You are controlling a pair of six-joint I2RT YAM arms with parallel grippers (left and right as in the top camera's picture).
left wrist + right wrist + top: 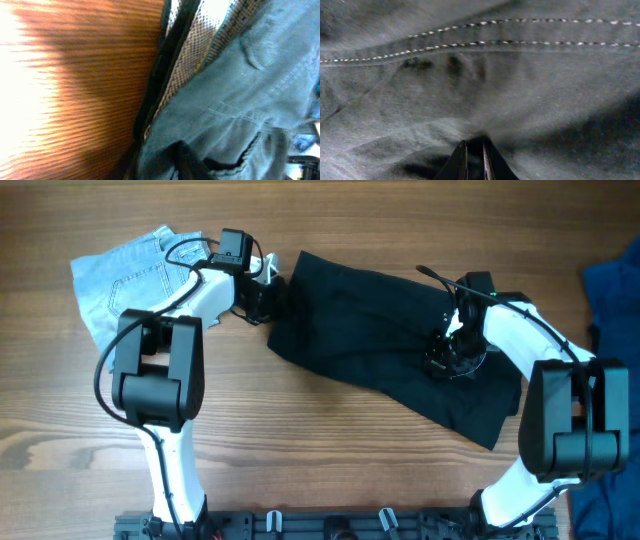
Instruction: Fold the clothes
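Note:
The black shorts [370, 330] lie spread diagonally across the middle of the table. My left gripper [264, 296] is at their upper left edge. In the left wrist view the fabric [240, 100] fills the right side, with pale mesh pocket lining [187, 55] showing, and bunches round my dark fingers [186, 162], which look shut on it. My right gripper [445, 352] is on the shorts' right part. In the right wrist view its fingers [472, 152] are nearly together, pinching a ridge of cloth below a stitched seam [485, 44].
A light-blue denim garment [125, 280] lies at the back left, behind the left arm. A royal-blue cloth [612, 280] lies at the right edge. Bare wood table [330, 450] shows in front of the shorts and in the left wrist view [75, 90].

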